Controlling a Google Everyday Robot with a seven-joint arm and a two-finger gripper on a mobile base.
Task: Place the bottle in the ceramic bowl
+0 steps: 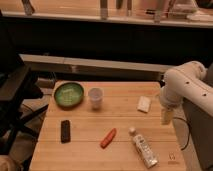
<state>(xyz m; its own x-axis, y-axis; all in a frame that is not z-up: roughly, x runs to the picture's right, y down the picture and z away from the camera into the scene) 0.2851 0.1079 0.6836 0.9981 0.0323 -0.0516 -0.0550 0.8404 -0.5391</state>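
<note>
a dark frame is cut off at the left edge and cannot be identified. on the pale plank counter, far left of the gripper, a round green ceramic bowl is seen, its inside mottled. a flat black oblong lies nearer the camera. a translucent cup stands upright just beside the bowl. a small tapered orange-red item is too blurred to name. the bottle lies on its side, left of the gripper and nearer the camera, apart from it; a white cap, a clear body and a pale label are shown. a white square piece lies just left of the gripper, which hangs from the white rounded arm by the counter's right edge; whether it is parted or closed cannot be told.
</note>
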